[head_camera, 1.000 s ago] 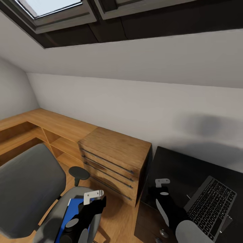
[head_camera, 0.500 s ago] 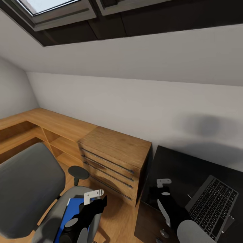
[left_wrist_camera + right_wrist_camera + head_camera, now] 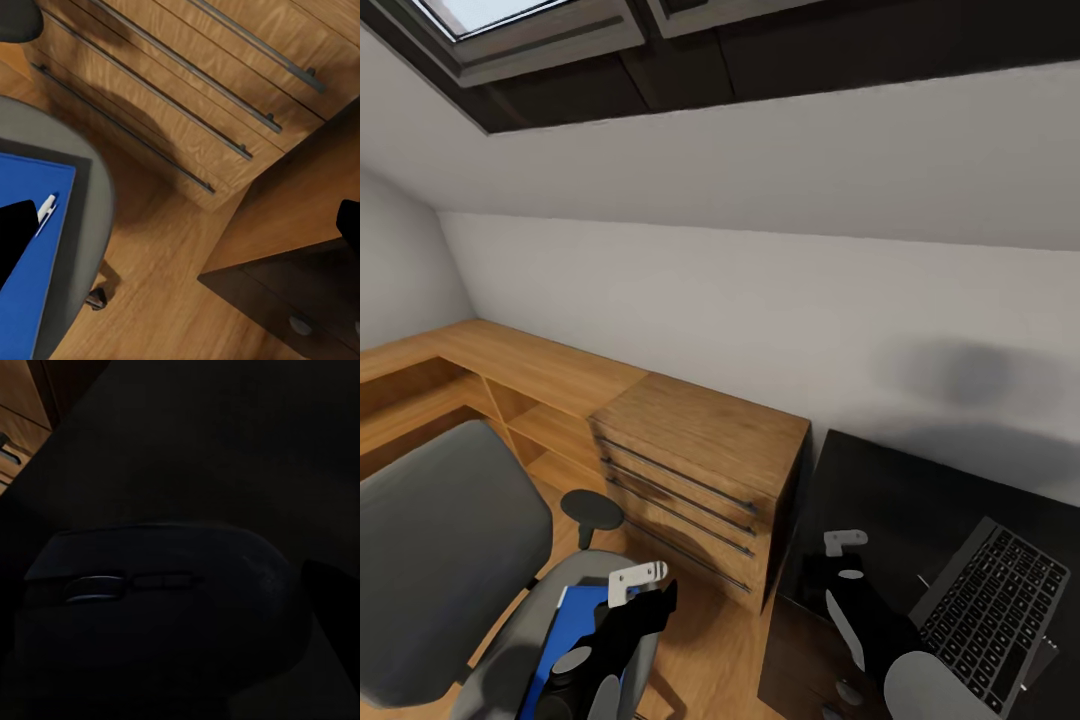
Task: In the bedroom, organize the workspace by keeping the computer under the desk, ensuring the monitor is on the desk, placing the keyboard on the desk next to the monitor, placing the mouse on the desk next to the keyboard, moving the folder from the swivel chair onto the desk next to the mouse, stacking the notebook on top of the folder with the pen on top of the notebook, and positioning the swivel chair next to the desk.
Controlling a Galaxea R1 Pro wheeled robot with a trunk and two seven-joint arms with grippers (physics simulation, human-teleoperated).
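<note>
The swivel chair (image 3: 445, 560) stands at the lower left, and the blue folder (image 3: 565, 625) lies on its seat. A white pen (image 3: 46, 210) rests on the folder (image 3: 34, 255). My left gripper (image 3: 650, 600) hangs open above the seat's edge, its dark fingers (image 3: 15, 232) far apart. Over the left end of the black desk (image 3: 920, 500), my right gripper (image 3: 822, 572) is shut on the dark mouse (image 3: 157, 600), with one finger (image 3: 330, 585) against its side. The keyboard (image 3: 990, 610) lies on the desk to the right. Computer, monitor and notebook are out of view.
A light-wood dresser (image 3: 700, 465) with bar handles stands between chair and desk. Low wooden shelving (image 3: 490, 385) runs along the wall to the left. The desk's drawer knobs (image 3: 300, 324) show near the wooden floor (image 3: 165, 300). A sloped ceiling with a skylight (image 3: 490, 15) hangs overhead.
The head view has drifted slightly, shifting the whole picture. Neither arm nor any object has visibly moved.
</note>
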